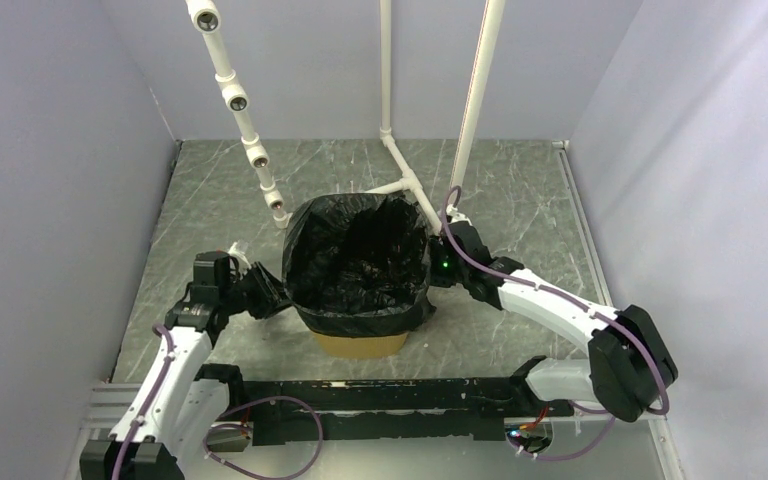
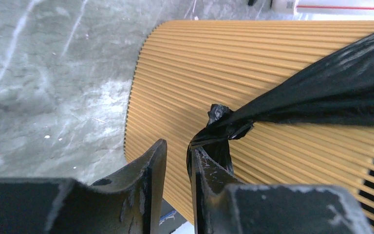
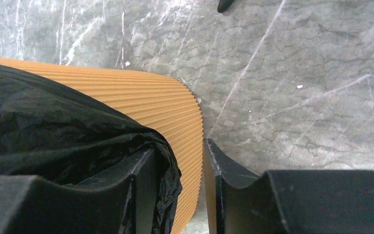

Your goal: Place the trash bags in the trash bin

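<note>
The black trash bag (image 1: 360,250) lines the yellow-orange trash bin (image 1: 360,345) at the table's middle, its edge folded down over the rim. My left gripper (image 1: 260,295) is low at the bin's left side. In the left wrist view its jaws (image 2: 177,148) stand apart over the bin's ribbed wall (image 2: 199,63). A stretched corner of the bag (image 2: 331,87) hangs on the right fingertip (image 2: 202,161). My right gripper (image 1: 440,262) is at the bin's right rim, jaws (image 3: 180,148) apart. The bag (image 3: 53,126) drapes over its left finger, and the bin wall (image 3: 165,102) shows in the gap.
White pipes (image 1: 400,170) rise behind the bin, one reaching down near its back right rim. A jointed white pipe (image 1: 245,130) slants to the back left rim. Grey walls close in left, right and back. A black rail (image 1: 390,395) runs along the near edge.
</note>
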You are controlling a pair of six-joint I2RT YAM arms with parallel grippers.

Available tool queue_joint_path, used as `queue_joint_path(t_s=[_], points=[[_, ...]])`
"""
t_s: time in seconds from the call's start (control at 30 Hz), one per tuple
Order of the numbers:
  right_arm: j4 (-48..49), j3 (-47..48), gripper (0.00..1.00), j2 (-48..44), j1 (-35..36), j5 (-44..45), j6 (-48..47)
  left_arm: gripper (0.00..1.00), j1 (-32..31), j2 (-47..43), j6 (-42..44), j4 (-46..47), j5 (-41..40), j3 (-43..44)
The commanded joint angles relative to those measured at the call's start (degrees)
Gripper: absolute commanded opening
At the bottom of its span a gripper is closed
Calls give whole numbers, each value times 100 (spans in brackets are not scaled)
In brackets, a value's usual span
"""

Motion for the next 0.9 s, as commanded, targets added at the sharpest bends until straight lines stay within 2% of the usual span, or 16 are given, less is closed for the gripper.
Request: queue_joint_path(t_s=[0.0, 0.07, 0.27, 0.47, 0.6, 0.7, 0.87], points=[[-262, 38, 42, -309, -45, 9, -22, 33, 2, -364, 274, -840, -798, 709], [-400, 122, 48, -464, -90, 50, -32, 45, 2, -483, 336, -1196, -1089, 1027], [-713, 245, 60, -1029, -198, 141, 6, 64, 2, -540, 266, -1950, -1607, 1672], [-843, 236, 68, -1542, -274, 300, 135, 74, 2, -724, 362, -2535, -2293, 2225], [-1002, 251, 68, -1799, -285, 304, 300, 76, 0, -577, 1031, -2934, -2555, 3317], [-1046, 167, 67, -1942, -285, 258, 382, 74, 2, -264, 1703, -2944, -2168, 4503], [-958, -44, 67, -2054, -286, 188, 528, 71, -10, 838, 2216, -2687, -31, 5968]])
